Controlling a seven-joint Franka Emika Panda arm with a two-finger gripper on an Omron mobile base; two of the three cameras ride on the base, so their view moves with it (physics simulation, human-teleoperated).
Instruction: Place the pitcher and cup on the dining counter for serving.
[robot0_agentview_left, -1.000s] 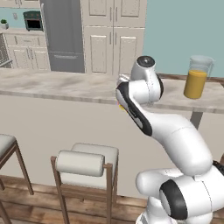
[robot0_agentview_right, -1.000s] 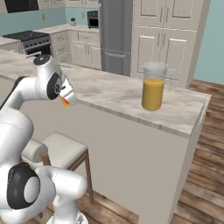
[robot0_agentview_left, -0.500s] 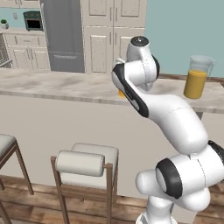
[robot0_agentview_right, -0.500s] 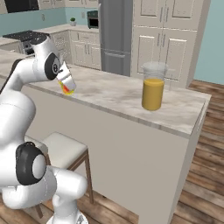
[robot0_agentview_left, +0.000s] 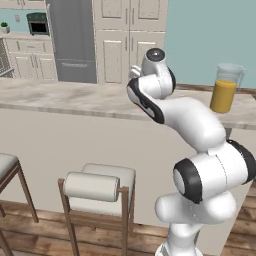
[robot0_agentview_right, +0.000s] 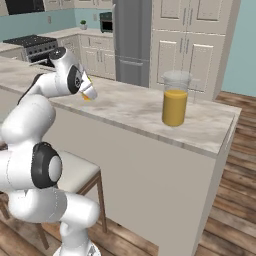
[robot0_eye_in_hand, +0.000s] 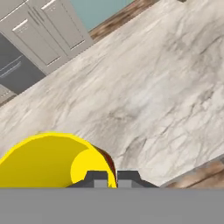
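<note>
Cup (robot0_eye_in_hand: 48, 162) sat clamped by its rim in my gripper (robot0_eye_in_hand: 112, 178) above the dining counter (robot0_eye_in_hand: 144, 100); I judged lowering upright toward twelve o'clock, well apart from the pitcher (robot0_agentview_right: 175, 98), best.

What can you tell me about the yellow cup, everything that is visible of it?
The cup is a small bright yellow tumbler with red-orange marks on its side. In the hand view its open mouth shows, empty inside, and the fingers are closed on its rim. In the right base view the cup hangs tilted under the gripper, just above the marble dining counter; whether it touches the counter cannot be told.
</note>
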